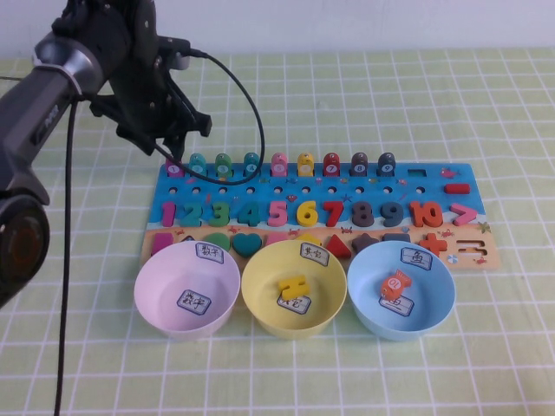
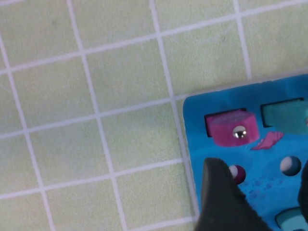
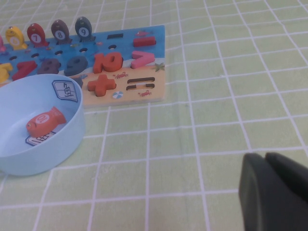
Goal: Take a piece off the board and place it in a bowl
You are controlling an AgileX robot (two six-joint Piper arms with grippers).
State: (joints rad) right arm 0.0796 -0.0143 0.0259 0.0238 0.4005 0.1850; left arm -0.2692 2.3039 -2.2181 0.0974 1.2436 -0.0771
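The board (image 1: 434, 178) lies flat behind three bowls, with a row of fish tokens along its far edge. The magenta piece (image 1: 173, 168) stands at the far left end of that row. From above in the left wrist view it (image 2: 226, 126) shows a silver stud. My left gripper (image 1: 176, 151) hovers just over it, open and empty; one finger (image 2: 221, 202) shows dark over the board's corner (image 2: 192, 108), the piece just beyond the tips. The light blue bowl (image 1: 434, 303) sits front right and holds an orange token (image 1: 395, 283). My right gripper (image 3: 265, 158) is shut and empty over bare cloth, right of the bowl (image 3: 72, 139).
A pink bowl (image 1: 156, 299) and a yellow bowl (image 1: 260, 299) holding a yellow piece (image 1: 292, 285) stand left of the blue one, all touching the board's near edge. A black cable (image 1: 251, 104) loops from the left arm over the board's far left. Green checked cloth covers the table.
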